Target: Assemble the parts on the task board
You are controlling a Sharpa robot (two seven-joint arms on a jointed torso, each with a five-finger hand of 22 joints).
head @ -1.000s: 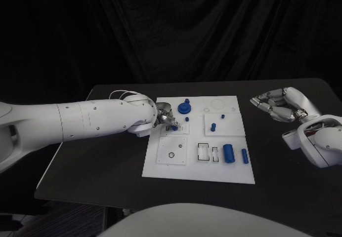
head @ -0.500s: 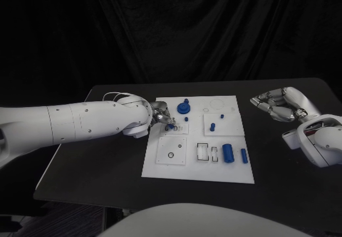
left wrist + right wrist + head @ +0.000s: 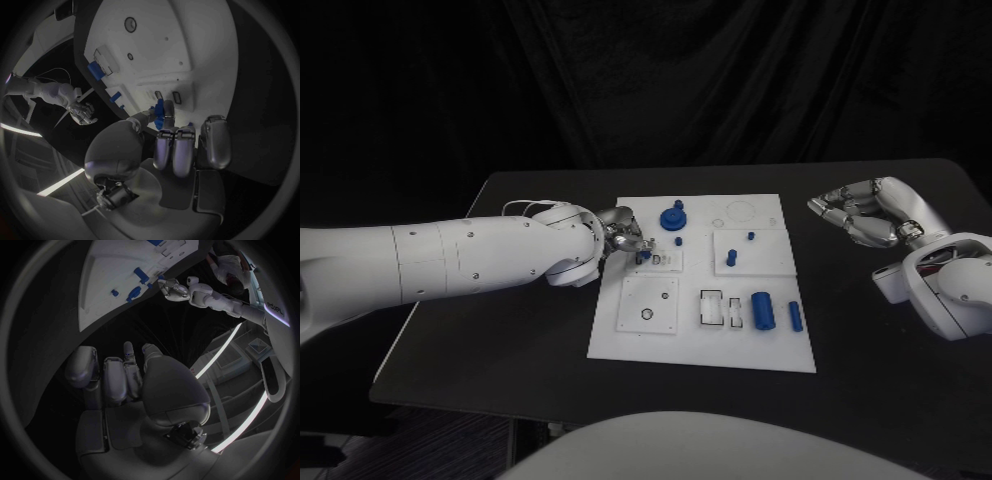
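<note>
**Left hand holds a small blue part at the white board**

The table (image 3: 516, 330) is black and smooth. Behind it hangs a dark, wrinkly curtain (image 3: 675, 80). The room around is very dark.

The task board (image 3: 704, 345) is a white plate lying flat in the middle of the table. It has smaller white squares on it with holes and slots.

The left hand (image 3: 626, 234) is at the left side of the board, near the far end. Its fingers are closed on a small blue part (image 3: 164, 109), pinched at the fingertips above the board. In the head view this small blue part (image 3: 649, 258) shows right by the fingers.

A blue knob (image 3: 674, 215) stands on the board near the far edge. A small blue peg (image 3: 731, 257) stands in a white square to the right of the hand. A fat blue cylinder (image 3: 763, 309) lies near the front of the board, and a thin blue bar (image 3: 795, 316) lies just beside it, closer to the right edge.

The right hand (image 3: 865, 214) is off the board, above the right side of the table, well apart from the parts. Its fingers are curled in together and it holds nothing.
</note>
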